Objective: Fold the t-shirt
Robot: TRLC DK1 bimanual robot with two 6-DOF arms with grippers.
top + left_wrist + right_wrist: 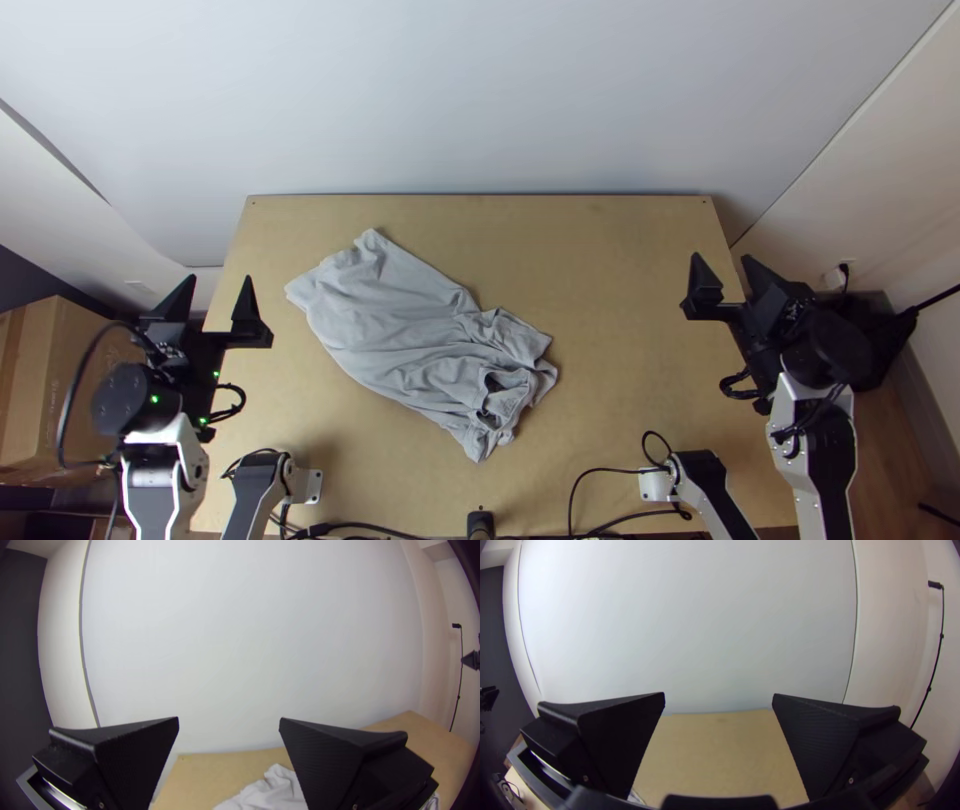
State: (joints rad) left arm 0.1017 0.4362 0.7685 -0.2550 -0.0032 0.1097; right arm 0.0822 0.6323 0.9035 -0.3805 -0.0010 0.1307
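One light-brown wooden table (620, 300) runs up to a smooth, pale grey-white wall (480, 100) at its far edge. A brown cardboard box (80, 370) stands beyond the table's left side, brown wood flooring (885, 450) shows past its right side, and thin black cables (370, 526) trail along the near edge. On the table, left of its middle, lies a light grey fabric t-shirt (400, 320), slanting from the far left toward the near middle, wrinkled along its length and bunched at the nearer end. The black left gripper (219, 282), at the table's left edge, is near the shirt, its two fingers wide apart. The black right gripper (722, 260), at the right edge, is well apart from the shirt, its fingers also spread.
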